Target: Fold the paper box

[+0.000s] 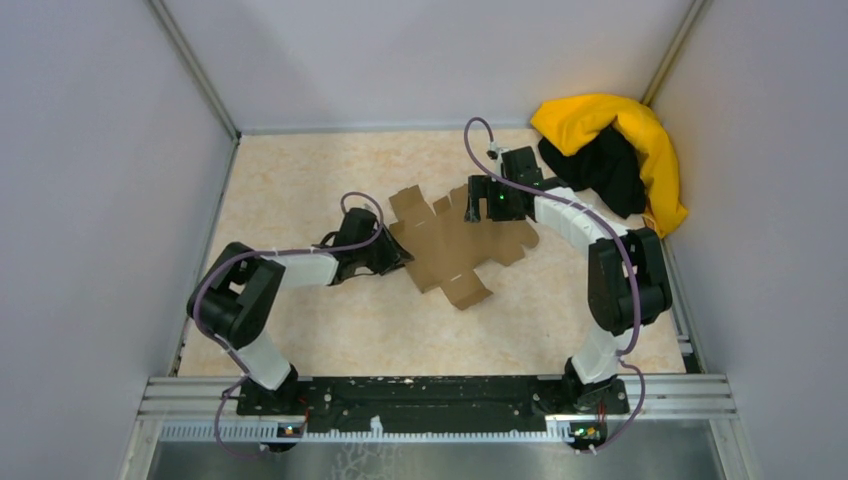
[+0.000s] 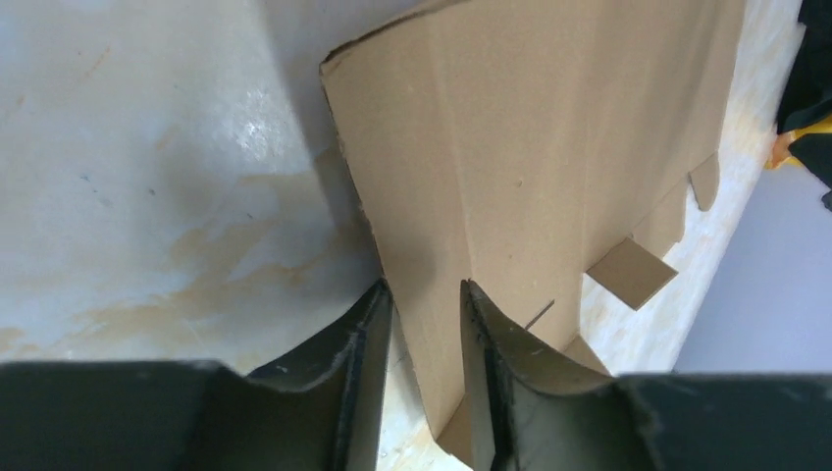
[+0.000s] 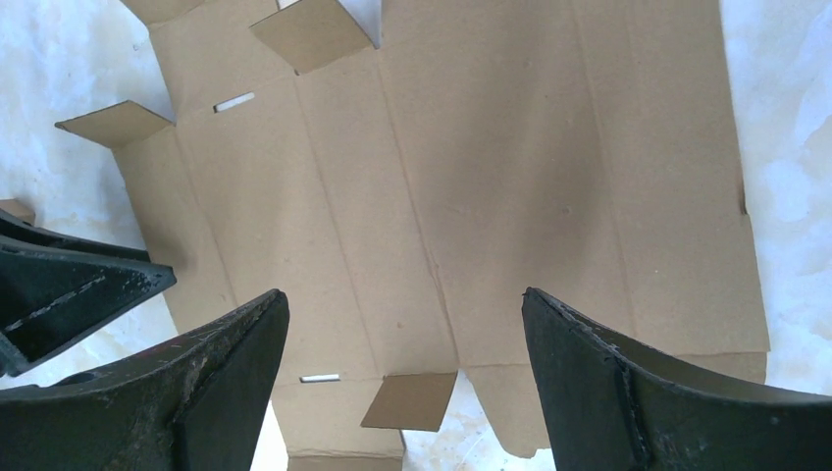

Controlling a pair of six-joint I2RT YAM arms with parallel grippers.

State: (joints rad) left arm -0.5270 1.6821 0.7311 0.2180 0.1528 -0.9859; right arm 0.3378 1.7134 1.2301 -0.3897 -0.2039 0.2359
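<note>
Folding had barely begun: the paper box (image 1: 455,250) lay mid-table as a mostly flat die-cut sheet, no walls formed. The left gripper (image 2: 424,339) straddled its raised edge, jaws narrowed but not visibly clamping; the right gripper (image 3: 402,373) hovered wide above.

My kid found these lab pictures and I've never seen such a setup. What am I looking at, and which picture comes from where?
Two robot arms are bolted at the near edge of a table. One picture looks down from above; the other two come from cameras on each wrist. A flat brown paper box, still an unfolded sheet, lies between the arms. The left gripper has its jaws around one edge of the sheet, a little of which is raised off the table. The right gripper hovers above the sheet with its jaws wide open, holding nothing. A yellow-and-black cloth heap sits in the far right corner.
</note>
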